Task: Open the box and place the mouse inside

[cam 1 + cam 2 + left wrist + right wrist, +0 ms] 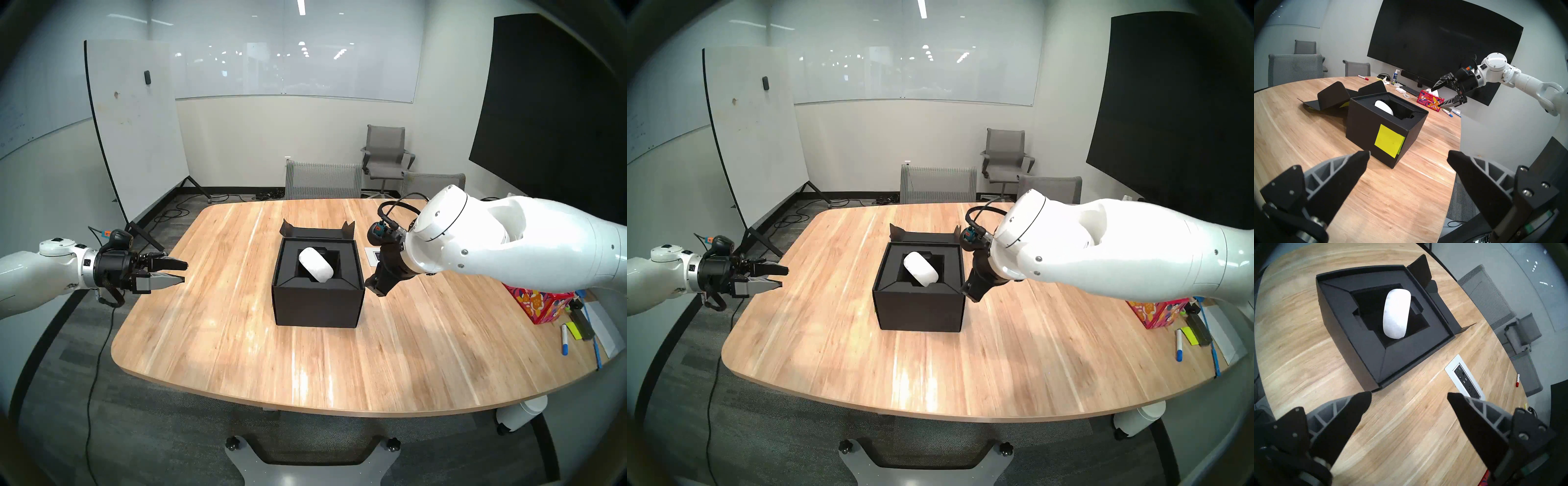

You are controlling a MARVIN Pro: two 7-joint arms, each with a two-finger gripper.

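The black box (319, 307) stands at the table's middle with its flap lid (317, 232) folded back behind it. It also shows in the other views (918, 310) (1369, 129) (1362, 348). A yellow-green sticky note (1389, 143) is on its side. The white mouse (315, 264) (920, 269) (1384, 108) (1396, 314) lies tilted in the black insert's recess, touched by no gripper. My right gripper (375, 288) (1409, 394) is open and empty just right of the box. My left gripper (185, 272) (1408, 153) is open and empty at the table's left edge.
A red floral tissue box (539, 305) (1430, 101), markers (565, 339) and papers lie at the table's right end. A white power outlet panel (1464, 377) is set in the table right of the box. Grey chairs (322, 180) stand behind the table, a whiteboard (135, 129) at the left.
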